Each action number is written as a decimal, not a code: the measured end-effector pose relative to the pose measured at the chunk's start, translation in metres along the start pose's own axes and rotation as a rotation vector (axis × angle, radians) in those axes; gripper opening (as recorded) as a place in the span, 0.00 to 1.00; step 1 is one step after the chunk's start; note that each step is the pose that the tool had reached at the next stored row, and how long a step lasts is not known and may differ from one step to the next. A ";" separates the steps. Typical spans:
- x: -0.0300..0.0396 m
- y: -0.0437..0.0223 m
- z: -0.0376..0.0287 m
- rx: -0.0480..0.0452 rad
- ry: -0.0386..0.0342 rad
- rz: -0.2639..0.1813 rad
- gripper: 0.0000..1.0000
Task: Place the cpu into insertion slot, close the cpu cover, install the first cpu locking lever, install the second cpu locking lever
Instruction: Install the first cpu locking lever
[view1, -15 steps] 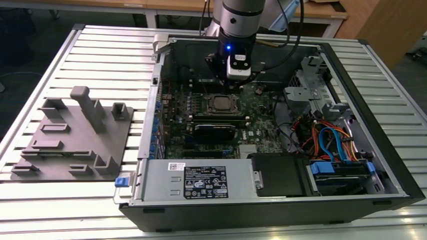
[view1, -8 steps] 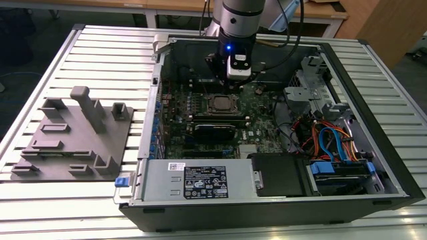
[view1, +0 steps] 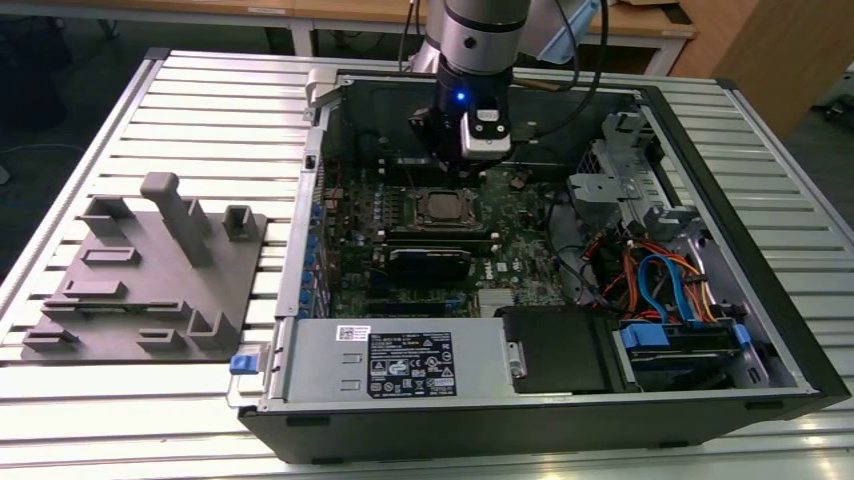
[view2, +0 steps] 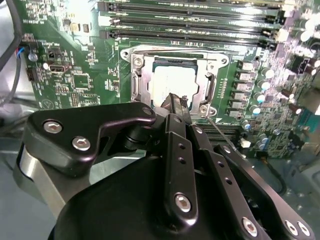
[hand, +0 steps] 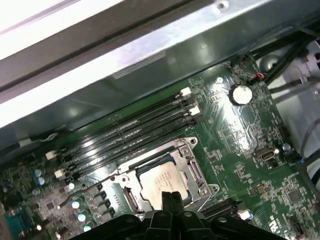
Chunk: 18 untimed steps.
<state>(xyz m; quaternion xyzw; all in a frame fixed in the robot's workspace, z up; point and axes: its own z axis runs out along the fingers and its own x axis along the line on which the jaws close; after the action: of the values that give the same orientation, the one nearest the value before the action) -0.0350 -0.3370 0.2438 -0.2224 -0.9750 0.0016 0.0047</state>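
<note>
- My hand (view2: 176, 102) is clenched: the two fingers meet at their tips and I see nothing between them.
- The tips hang over the near edge of the chip (view2: 167, 80), very close to it; I cannot tell if they touch.
- The chip lies flat in its socket (view2: 131, 54) on the green board (view2: 75, 82), with its grey top showing through the window of the cover frame (view2: 137, 85), which lies down around it.
- A thin wire lever (view2: 220, 131) runs out from the socket's corner beside my fingers. I cannot tell if it is latched.
- I judge the chip light, stiff and delicate underneath, so it is best taken by its edges only. The frame is thin, springy sheet metal, best pushed at its free edge. The lever looks smooth and likely to slip, so I would catch it near its bent end.
- Beyond the socket lie the long memory slots (view2: 200, 22).
- The open computer case (view1: 747, 250) rests on a slatted surface (view1: 200, 90), with a grey moulded tray (view1: 147, 290) beside it.
</note>
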 end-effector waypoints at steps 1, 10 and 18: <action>0.0000 0.0000 0.0000 0.0001 -0.0001 -0.013 0.10; 0.0000 0.0000 0.0000 0.0012 -0.0008 -0.148 0.10; 0.0000 0.0000 0.0000 0.0019 -0.0012 -0.222 0.10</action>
<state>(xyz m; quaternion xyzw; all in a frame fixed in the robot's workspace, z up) -0.0350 -0.3370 0.2438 -0.1132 -0.9936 0.0022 0.0045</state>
